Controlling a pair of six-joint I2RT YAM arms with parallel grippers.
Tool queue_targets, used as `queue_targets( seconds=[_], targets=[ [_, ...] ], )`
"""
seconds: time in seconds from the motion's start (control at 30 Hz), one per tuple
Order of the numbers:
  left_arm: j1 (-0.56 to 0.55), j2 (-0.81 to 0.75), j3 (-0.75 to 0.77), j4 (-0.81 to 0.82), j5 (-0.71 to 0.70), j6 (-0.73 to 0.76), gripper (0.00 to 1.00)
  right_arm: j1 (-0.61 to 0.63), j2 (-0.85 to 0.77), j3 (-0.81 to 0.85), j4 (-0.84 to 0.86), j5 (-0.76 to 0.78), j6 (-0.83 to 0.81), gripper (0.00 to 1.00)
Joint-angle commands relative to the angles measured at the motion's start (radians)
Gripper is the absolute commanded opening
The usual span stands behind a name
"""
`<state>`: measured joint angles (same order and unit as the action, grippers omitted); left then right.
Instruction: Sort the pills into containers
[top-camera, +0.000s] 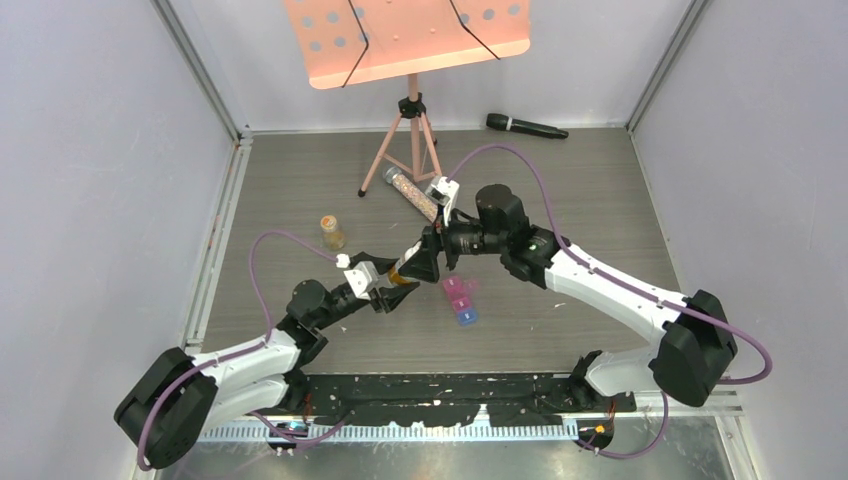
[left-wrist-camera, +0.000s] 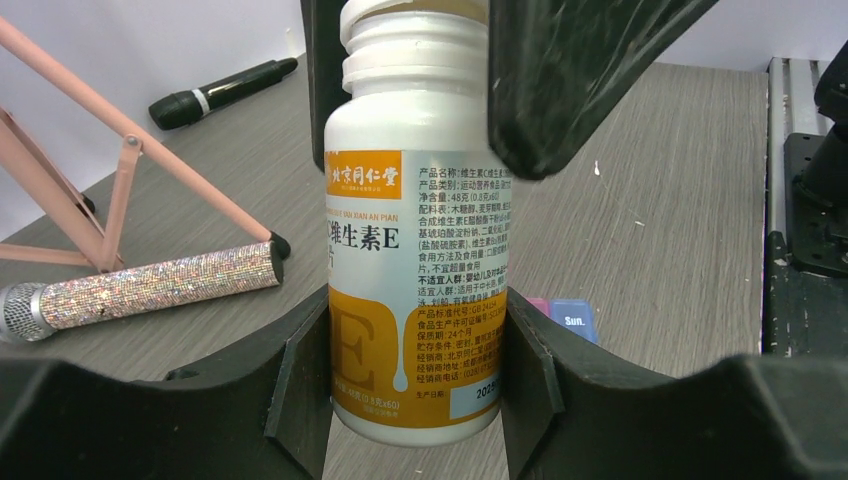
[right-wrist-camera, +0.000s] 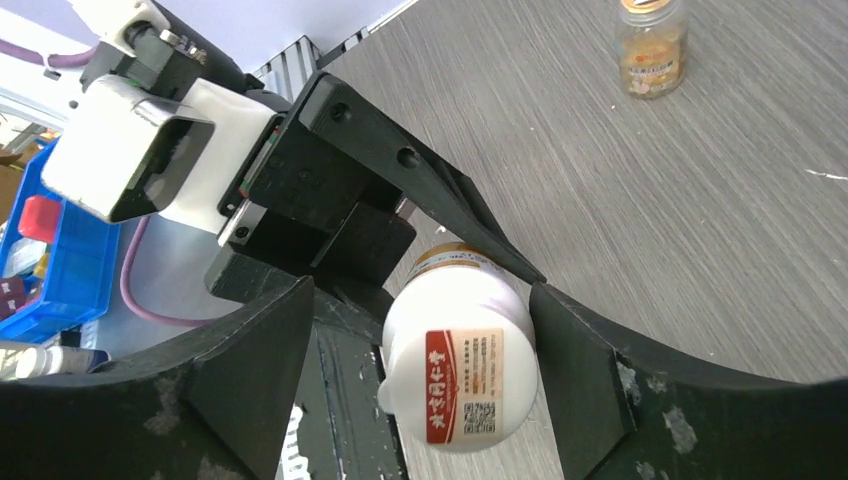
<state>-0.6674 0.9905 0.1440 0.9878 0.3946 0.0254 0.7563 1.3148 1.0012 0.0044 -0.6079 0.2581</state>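
My left gripper (left-wrist-camera: 415, 325) clamped the white pill bottle (left-wrist-camera: 415, 250) by its body, steadying it while my right gripper (right-wrist-camera: 418, 300) stood wide around the cap (right-wrist-camera: 460, 370), seemingly to unscrew it. The pill-box strip (top-camera: 460, 300) lay at four o'clock of the bottle; a glass jar (top-camera: 331, 232) at ten and a bead tube (top-camera: 412, 195) at twelve blocked nothing.

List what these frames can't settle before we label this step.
- Mouth of the white plastic pill bottle with orange label: cut off by the top edge in the left wrist view, so capped or not is unclear.
- Lids of the pink, purple and blue plastic pill-box strip: too small in the top view. The left wrist view shows only a corner behind the bottle and the left gripper.
- Pills: none visible, as the bottle is opaque.
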Motion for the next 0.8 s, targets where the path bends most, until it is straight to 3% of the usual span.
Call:
queue_targets(
  seconds=[0.0,0.07,0.13,0.2,0.23,0.27,0.33,0.37,0.47,0.77],
  targets=[
    [0.002,-0.028,0.044,0.051,-0.013,-0.019,0.01,0.017,0.018,0.037,0.050,0.009,0.032,0.84],
    [0.002,-0.044,0.040,0.044,-0.018,-0.019,0.02,0.018,0.018,0.035,0.046,0.012,0.031,0.83],
    [0.003,-0.061,0.040,0.023,-0.020,-0.019,0.03,0.020,0.021,0.041,0.037,0.012,0.030,0.72],
    [0.002,-0.083,0.039,0.002,-0.025,-0.020,0.07,0.021,0.035,0.068,0.013,0.002,0.035,0.49],
    [0.003,-0.090,0.039,-0.002,-0.032,-0.019,0.11,0.022,0.041,0.079,0.008,-0.004,0.037,0.43],
    [0.003,-0.097,0.041,-0.007,-0.047,-0.035,0.20,0.023,0.051,0.093,-0.023,-0.011,0.038,0.33],
    [0.002,-0.108,0.055,-0.031,-0.073,-0.075,0.51,0.027,0.055,0.099,-0.032,-0.020,0.036,0.23],
    [0.003,-0.115,0.065,-0.057,-0.080,-0.083,0.58,0.027,0.055,0.099,-0.032,-0.023,0.028,0.21],
    [0.003,-0.141,0.097,-0.150,-0.082,-0.085,0.67,0.025,0.049,0.123,-0.085,-0.037,-0.028,0.16],
    [0.003,-0.217,0.150,-0.324,0.118,-0.161,0.69,0.020,0.041,0.251,-0.367,-0.173,-0.365,0.15]
  ],
)
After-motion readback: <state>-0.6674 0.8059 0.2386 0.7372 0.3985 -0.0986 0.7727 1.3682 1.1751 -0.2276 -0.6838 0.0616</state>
